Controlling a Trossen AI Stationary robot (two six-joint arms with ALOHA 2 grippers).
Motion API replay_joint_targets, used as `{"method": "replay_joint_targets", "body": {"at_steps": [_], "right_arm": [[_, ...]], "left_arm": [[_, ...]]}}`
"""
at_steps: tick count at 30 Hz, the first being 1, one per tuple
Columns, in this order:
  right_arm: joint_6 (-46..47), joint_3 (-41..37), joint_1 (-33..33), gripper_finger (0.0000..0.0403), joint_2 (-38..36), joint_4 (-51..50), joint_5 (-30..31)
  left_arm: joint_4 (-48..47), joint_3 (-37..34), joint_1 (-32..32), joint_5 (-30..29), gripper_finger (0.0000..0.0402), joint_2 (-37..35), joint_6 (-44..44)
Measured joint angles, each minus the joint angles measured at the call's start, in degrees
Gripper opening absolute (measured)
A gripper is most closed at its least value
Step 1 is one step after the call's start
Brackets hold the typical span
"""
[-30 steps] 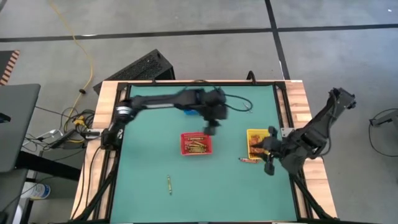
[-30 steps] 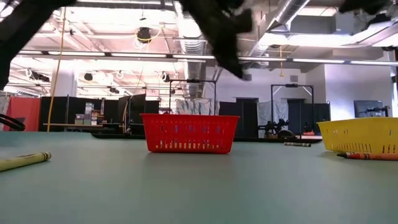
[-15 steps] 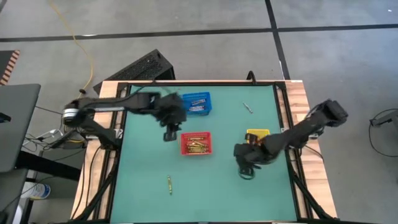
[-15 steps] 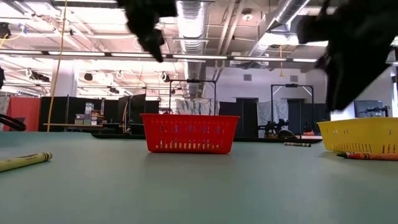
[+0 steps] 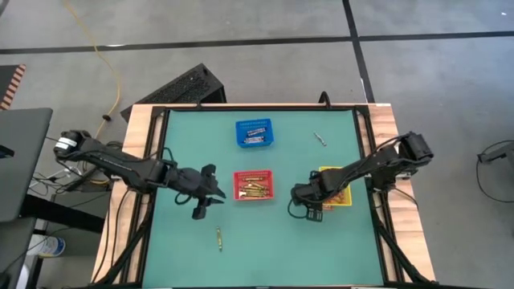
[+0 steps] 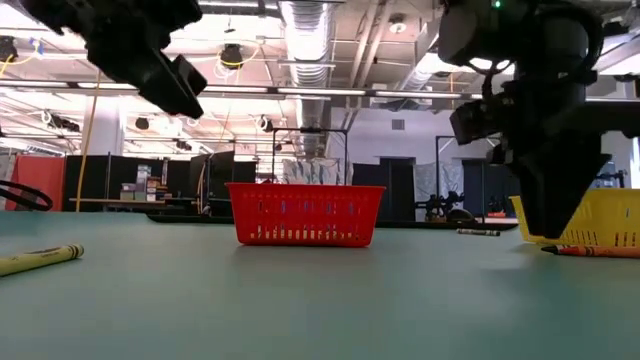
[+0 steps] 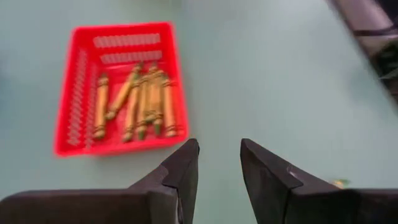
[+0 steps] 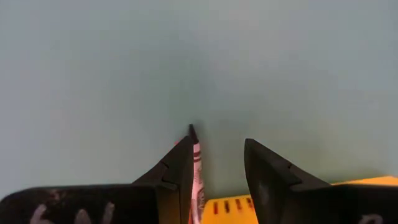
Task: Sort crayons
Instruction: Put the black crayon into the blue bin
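two pincers are over the green worktop right now. the left pincer sits just left of the red basket, fingers slightly apart with nothing between them, and its wrist view looks past them at a bunch of yellowish crayons lying in that basket. the right pincer hangs low just left of the yellow basket, jaws narrowly parted; a red crayon lies right by one finger, but i honestly can't tell if it's touching it or just lying on the mat underneath. low view shows that red crayon on the worktop in front of the yellow basket. one loose yellow crayon lies alone nearer the front edge, a small grey one is up by the far right corner, and the blue basket at the back has a few sticks in it too.
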Motion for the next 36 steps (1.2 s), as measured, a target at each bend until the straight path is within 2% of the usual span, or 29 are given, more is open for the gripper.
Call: {"method": "replay_joint_targets", "body": {"at_steps": [4,9,22,26,33,36], "right_arm": [[2.8,0.0,-0.1,0.0134,-2.6,0.3,-0.2],[4.1,0.0,2.0,0.0134,-3.5,1.7,-0.2],[4.2,0.4,1.9,0.0129,6.5,3.4,-0.9],[4.2,0.4,1.9,0.0098,7.0,3.2,-0.9],[4.5,0.0,1.6,0.0015,4.4,1.7,-0.9],[4.3,-0.2,1.6,0.0005,3.4,1.4,-0.2]], "left_arm": [[0.9,-1.6,-0.5,-4.7,0.0107,0.2,-1.3],[1.0,-1.8,-0.5,-4.8,0.0107,0.6,-1.1],[0.7,-1.8,-0.6,-2.9,0.0107,0.6,-1.1],[0.7,-1.8,-0.6,-2.9,0.0107,0.6,-0.9],[0.7,-1.8,-0.5,-2.9,0.0107,0.6,-0.9],[0.7,-1.8,-0.5,-2.9,0.0107,0.6,-0.9]]}}
